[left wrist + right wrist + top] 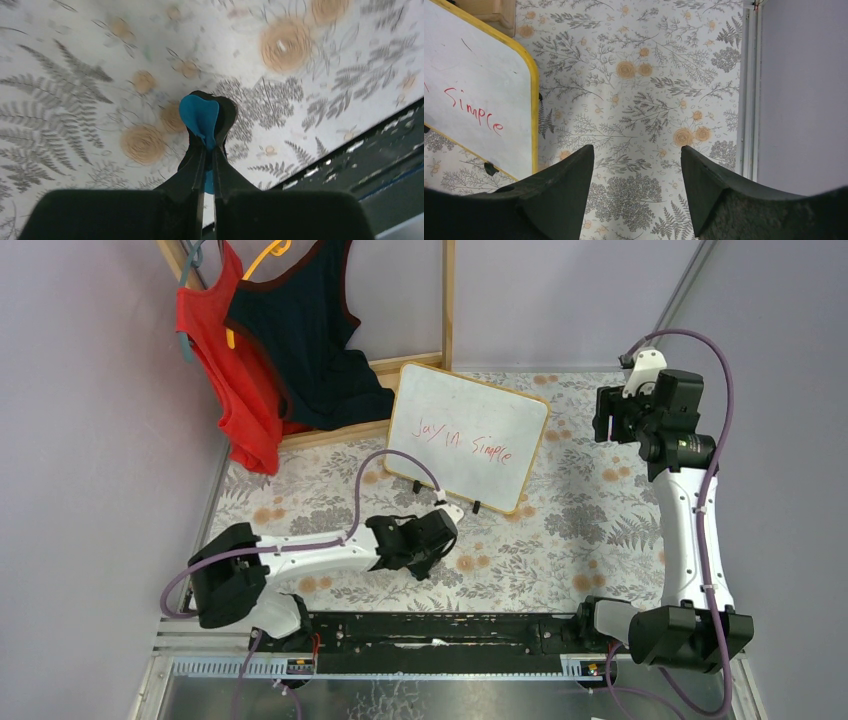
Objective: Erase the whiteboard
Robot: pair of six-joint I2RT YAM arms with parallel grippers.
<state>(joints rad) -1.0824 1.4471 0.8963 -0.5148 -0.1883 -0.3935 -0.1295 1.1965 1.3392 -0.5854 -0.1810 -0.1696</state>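
Black slotted rail runs along the near edge and carries both arm bases. Beyond it the surface spreads out under a matte cloth printed with grey ferns and tan round blossoms. At far left stands a pale wooden clothes rack, where a red tank top and a dark one with red trim hang limp.

The whiteboard stands propped at the far middle of the surface, just in front of the rack's base. It is a smooth white rectangle in a yellow frame with rounded corners, resting on small black feet. Red handwriting crosses its face.

The right pincer hangs above the cloth to the right of the board, its wedge-shaped dark jaws spread wide with nothing between them. The left pincer sits low, near the board's front edge. Its jaws are pressed together on a blue rounded piece; I cannot tell what this piece is.
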